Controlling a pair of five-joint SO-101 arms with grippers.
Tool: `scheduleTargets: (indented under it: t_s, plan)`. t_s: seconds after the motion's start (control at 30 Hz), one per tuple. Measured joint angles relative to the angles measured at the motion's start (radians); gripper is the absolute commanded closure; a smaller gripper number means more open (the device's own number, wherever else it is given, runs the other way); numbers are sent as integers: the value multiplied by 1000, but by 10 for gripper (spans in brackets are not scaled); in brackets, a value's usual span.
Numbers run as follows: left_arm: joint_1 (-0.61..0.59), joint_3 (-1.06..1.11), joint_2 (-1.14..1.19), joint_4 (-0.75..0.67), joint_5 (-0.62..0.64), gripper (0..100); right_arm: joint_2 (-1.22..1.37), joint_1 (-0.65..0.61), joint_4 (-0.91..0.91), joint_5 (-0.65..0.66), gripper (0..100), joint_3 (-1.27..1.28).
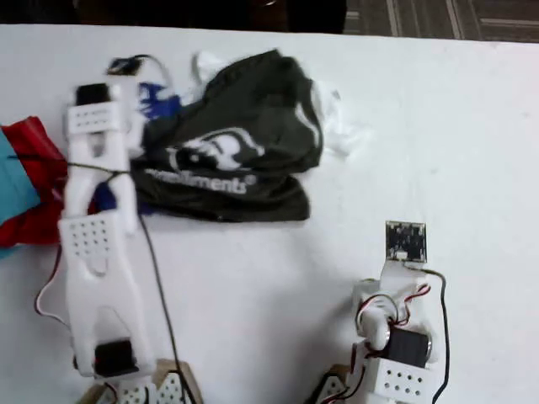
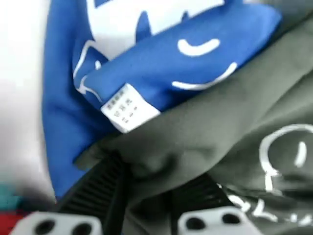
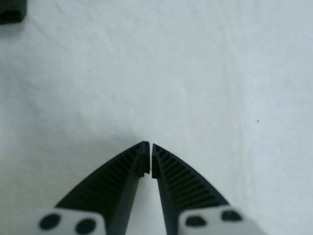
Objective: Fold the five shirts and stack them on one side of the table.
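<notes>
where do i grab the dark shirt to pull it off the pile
The dark shirt lies crumpled on top of the pile. Probably take its left end, beside the blue shirt: my left gripper's fingers are already on the cloth there.

High view: bright, even light from above; white table (image 1: 472, 126) close to washed out, surface detail lost in glare. Shadows soft-edged and short: narrow dark band under near edge of dark shirt (image 1: 244, 143), faint grey along left arm (image 1: 97, 244). Floor strip (image 1: 438, 15) beyond far table edge dim. Left wrist view: dimmer overall; blue shirt (image 2: 161, 73) well lit, dark shirt shaded, deepest shadow where cloth overlaps. Right wrist view: table evenly bright; right gripper (image 3: 150, 152) black against it, ribs catching light
</notes>
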Motion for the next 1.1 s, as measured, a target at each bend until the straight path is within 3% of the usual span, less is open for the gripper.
scheduleTargets:
  t_s: [0.1, 0.3, 0.53, 0.67, 0.93, 1.1]
  plan:
    - [-98, -114, -26, 81, 0, 972, 0, 0, 0, 0, 981, 0]
    - [-356, -311, -218, 97, -2, 972, 0, 0, 0, 0, 981, 0]
    - [-667, -422, -430, 98, -2, 972, 0, 0, 0, 0, 981, 0]
    - [-786, -431, -445, 98, -2, 972, 0, 0, 0, 0, 981, 0]
    - [-859, -393, -359, 97, -2, 948, 0, 0, 0, 0, 981, 0]
    - [-859, -367, -198, 97, -52, 727, 0, 0, 0, 0, 981, 0]
